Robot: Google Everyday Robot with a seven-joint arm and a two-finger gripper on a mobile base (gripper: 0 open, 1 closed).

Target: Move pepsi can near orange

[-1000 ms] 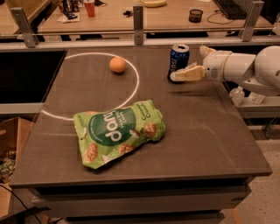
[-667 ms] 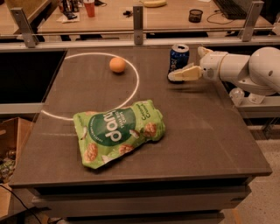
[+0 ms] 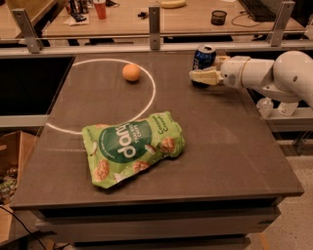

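The pepsi can (image 3: 204, 54), dark blue with a silver top, stands upright at the back right of the dark table (image 3: 220, 146). My gripper (image 3: 199, 74) reaches in from the right on a white arm (image 3: 264, 73) and is right at the can, its cream tip lying across the can's lower front. The orange (image 3: 131, 72) sits to the left of the can, inside a white circle drawn on the table, well apart from the can and the gripper.
A green chip bag (image 3: 129, 146) lies flat in the middle front of the table. A metal rail (image 3: 154, 22) runs along the table's back edge. Behind it is a desk with a red cup (image 3: 100, 9), a banana (image 3: 172, 3) and a small dark cup (image 3: 219, 17).
My gripper has moved a little farther back, from just in front of the can to across its lower part. The can has shifted slightly back; the orange and bag have not moved.
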